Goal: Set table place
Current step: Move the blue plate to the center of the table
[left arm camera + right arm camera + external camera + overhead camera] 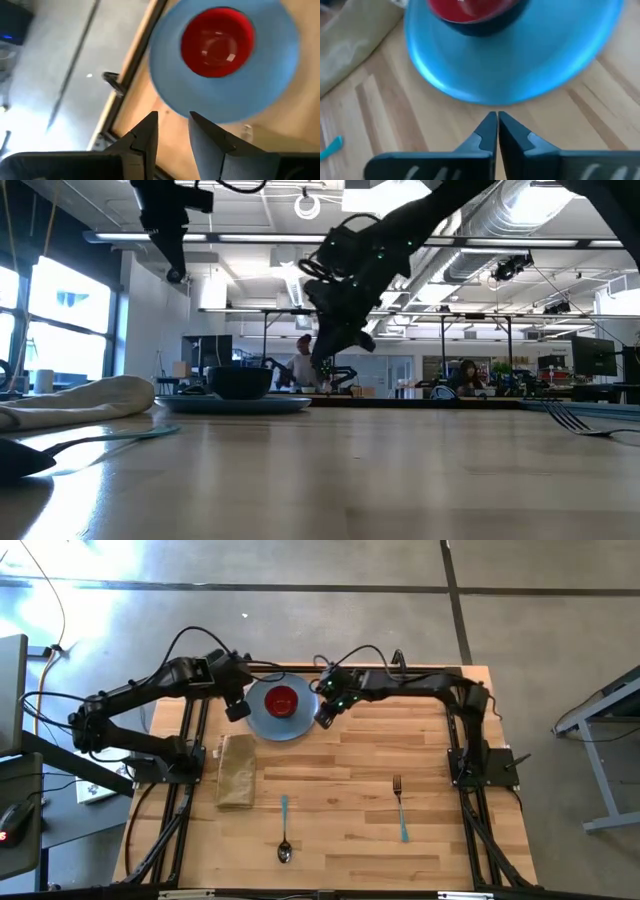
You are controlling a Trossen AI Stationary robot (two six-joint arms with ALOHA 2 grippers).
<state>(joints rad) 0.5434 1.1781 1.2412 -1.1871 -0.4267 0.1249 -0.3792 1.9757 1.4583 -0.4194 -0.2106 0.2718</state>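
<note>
Spoon (284, 837) and fork (399, 807) lie low in the high view on the table (360, 755); both are dim in the low view. At upper centre, the red bowl (281, 700) sits on the plate (282, 721). Wrist views show the left pincer (237, 710) slightly open and the right pincer (325, 718) closed, both empty, flanking the plate.

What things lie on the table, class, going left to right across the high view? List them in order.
Tan folded cloth → spoon → fork. The plate and bowl overlap the cloth and spoon in this order, so they are left out.
</note>
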